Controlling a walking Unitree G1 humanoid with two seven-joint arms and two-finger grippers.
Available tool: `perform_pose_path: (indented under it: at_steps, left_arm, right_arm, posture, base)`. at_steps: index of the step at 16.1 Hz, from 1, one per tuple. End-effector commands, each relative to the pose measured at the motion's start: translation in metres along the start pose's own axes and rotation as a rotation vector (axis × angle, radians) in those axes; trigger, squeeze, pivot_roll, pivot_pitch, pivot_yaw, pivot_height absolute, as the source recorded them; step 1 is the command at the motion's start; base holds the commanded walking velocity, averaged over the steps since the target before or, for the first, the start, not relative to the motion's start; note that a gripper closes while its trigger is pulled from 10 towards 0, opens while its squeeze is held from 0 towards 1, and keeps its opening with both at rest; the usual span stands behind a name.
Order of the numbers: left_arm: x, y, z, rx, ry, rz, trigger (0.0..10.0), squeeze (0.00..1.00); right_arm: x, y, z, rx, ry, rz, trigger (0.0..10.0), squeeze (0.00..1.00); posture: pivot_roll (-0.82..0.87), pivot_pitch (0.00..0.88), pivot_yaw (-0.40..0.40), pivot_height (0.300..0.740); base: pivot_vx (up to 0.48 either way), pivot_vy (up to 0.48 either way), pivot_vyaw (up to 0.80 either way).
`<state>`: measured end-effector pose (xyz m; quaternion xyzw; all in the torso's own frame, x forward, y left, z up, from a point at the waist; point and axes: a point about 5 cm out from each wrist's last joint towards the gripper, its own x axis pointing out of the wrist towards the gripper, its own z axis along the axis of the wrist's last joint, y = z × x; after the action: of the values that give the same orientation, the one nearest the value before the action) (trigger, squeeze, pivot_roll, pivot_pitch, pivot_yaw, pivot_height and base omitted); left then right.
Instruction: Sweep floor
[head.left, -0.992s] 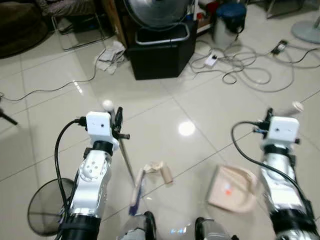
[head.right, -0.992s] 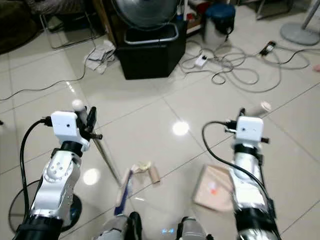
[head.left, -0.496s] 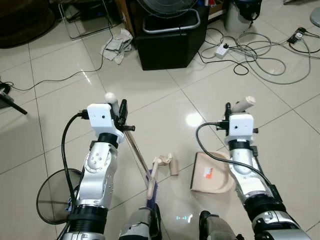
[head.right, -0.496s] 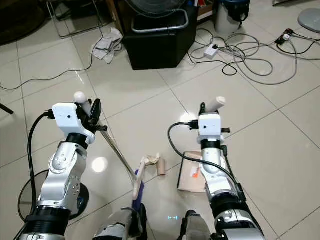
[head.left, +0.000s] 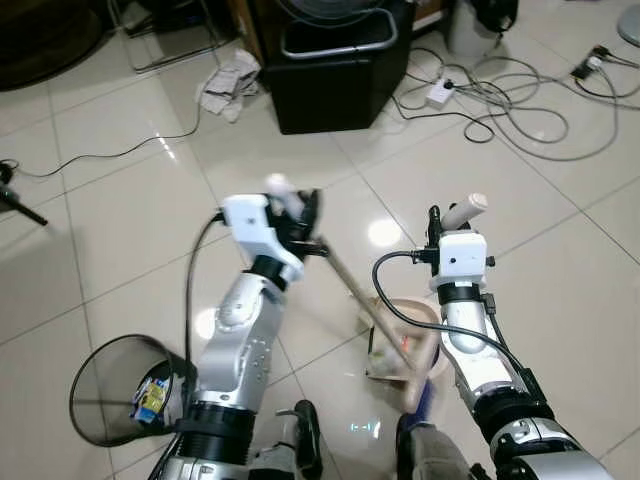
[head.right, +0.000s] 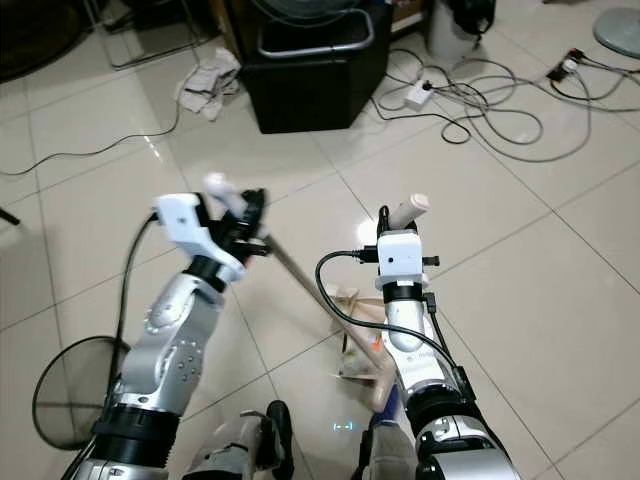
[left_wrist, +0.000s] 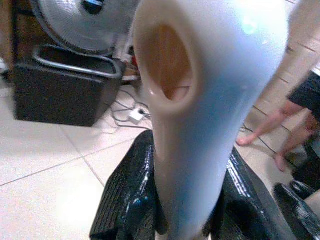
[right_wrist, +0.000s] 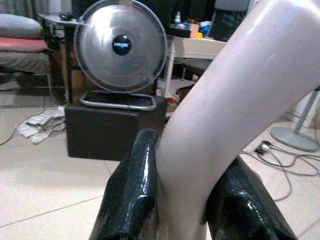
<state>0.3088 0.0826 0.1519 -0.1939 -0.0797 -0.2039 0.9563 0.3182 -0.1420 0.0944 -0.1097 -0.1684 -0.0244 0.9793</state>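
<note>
Risk first: broom (head.left: 355, 290) head is crossing into the dustpan (head.left: 400, 345), so too much push could be tipping the pan or flicking the debris (head.left: 383, 352) over its near lip and back onto the floor (head.left: 120, 230). Loose cables (head.left: 520, 95) far right could be snagging a foot if the robot is stepping that way.

Left gripper (head.left: 300, 215) is clamping the broom's pale handle end; in the left wrist view both black fingers (left_wrist: 125, 200) are pressing its sides. Right gripper (head.left: 440, 222) is clamping the dustpan handle (head.left: 465, 210), fingers (right_wrist: 127, 195) tight on it in the right wrist view.

Broom's long axis is running diagonally, handle end far-left at the left gripper, head pointing near-right and down at the pan. Dustpan is sitting on the floor just near the right gripper, between the 2 arms, handle rising up and slightly right. Debris is lying at the pan mouth, touching the broom head as far as I can tell. Bin (head.left: 120, 390) is standing near-left, well apart from the pan.
</note>
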Motion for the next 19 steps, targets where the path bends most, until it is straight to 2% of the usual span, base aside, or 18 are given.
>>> perform_pose_path:
  at_steps: [1, 5, 10, 12, 15, 16, 19]
  left_arm:
    - [-0.004, 0.006, 0.004, 0.029, -0.005, 0.005, 10.0, 0.0]
    - [-0.006, 0.026, 0.013, 0.095, -0.01, 0.045, 10.0, 0.0]
    - [-0.016, 0.05, 0.063, 0.126, -0.075, -0.016, 10.0, 0.0]
    - [-0.022, 0.058, 0.08, 0.063, -0.084, -0.06, 10.0, 0.0]
    - [-0.03, 0.069, 0.102, -0.023, -0.132, -0.066, 10.0, 0.0]
    - [-0.03, 0.071, 0.104, -0.021, -0.142, -0.056, 10.0, 0.0]
    - [-0.029, 0.087, 0.105, 0.093, -0.155, 0.058, 10.0, 0.0]
  right_arm:
    - [-0.013, 0.005, -0.013, 0.015, 0.08, 0.01, 10.0, 0.0]
    - [-0.018, -0.001, -0.016, 0.017, 0.073, -0.008, 10.0, 0.0]
    - [-0.028, -0.018, -0.014, 0.064, 0.034, -0.107, 10.0, 0.0]
    - [-0.034, -0.026, -0.014, 0.086, 0.031, -0.145, 10.0, 0.0]
    - [-0.042, -0.036, -0.014, 0.105, 0.025, -0.192, 10.0, 0.0]
    - [-0.043, -0.037, -0.013, 0.108, 0.021, -0.196, 10.0, 0.0]
    - [-0.043, -0.038, -0.009, 0.122, 0.009, -0.197, 10.0, 0.0]
  posture:
    - [0.17, 0.282, 0.144, 0.74]
    - [0.16, 0.277, 0.137, 0.74]
    - [0.14, 0.241, 0.127, 0.74]
    - [0.12, 0.221, 0.121, 0.74]
    - [0.11, 0.196, 0.109, 0.74]
    - [0.11, 0.192, 0.108, 0.74]
    - [0.1, 0.18, 0.101, 0.74]
  base:
    - [0.0, 0.0, 0.0]
    - [0.0, 0.0, 0.0]
    - [0.0, 0.0, 0.0]
    - [0.0, 0.0, 0.0]
    - [0.0, 0.0, 0.0]
    - [0.0, 0.0, 0.0]
    - [0.0, 0.0, 0.0]
